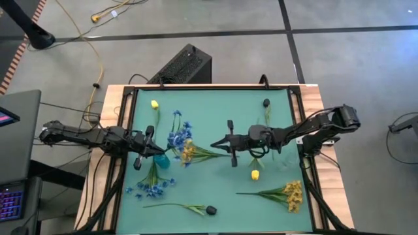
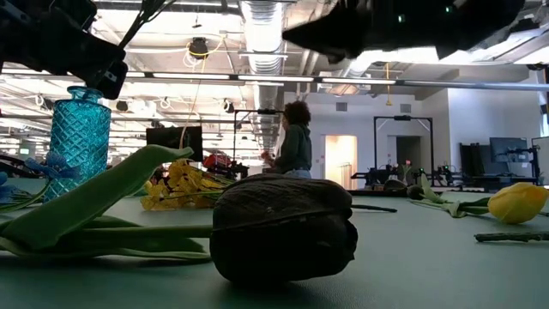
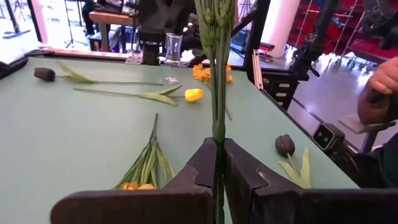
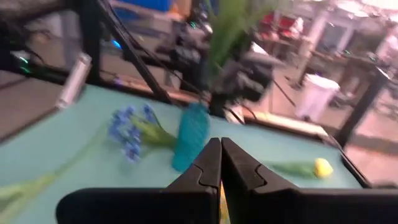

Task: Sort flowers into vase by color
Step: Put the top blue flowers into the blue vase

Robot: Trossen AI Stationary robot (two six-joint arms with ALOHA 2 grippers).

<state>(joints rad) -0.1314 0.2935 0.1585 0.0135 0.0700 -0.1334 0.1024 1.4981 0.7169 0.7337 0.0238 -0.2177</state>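
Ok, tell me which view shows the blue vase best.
The low view: the vase stands upright in full profile, its cut pattern clear. The high view shows it only from above, partly under the left gripper. The right wrist view shows it blurred. The left wrist view misses it.

- even, bright overhead light on the desk [image 1: 215, 111]; shadows faint.
- low view: ceiling strip lights [image 2: 283, 79] glare, the near dark bud [image 2: 283, 227] soft, arms overhead silhouetted.
- right wrist view smeared by blur; blue vase [image 4: 191, 135] indistinct.
- left wrist view crisp.

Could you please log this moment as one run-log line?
left gripper: shut on green stem, beside blue vase | right gripper: shut, mid-table
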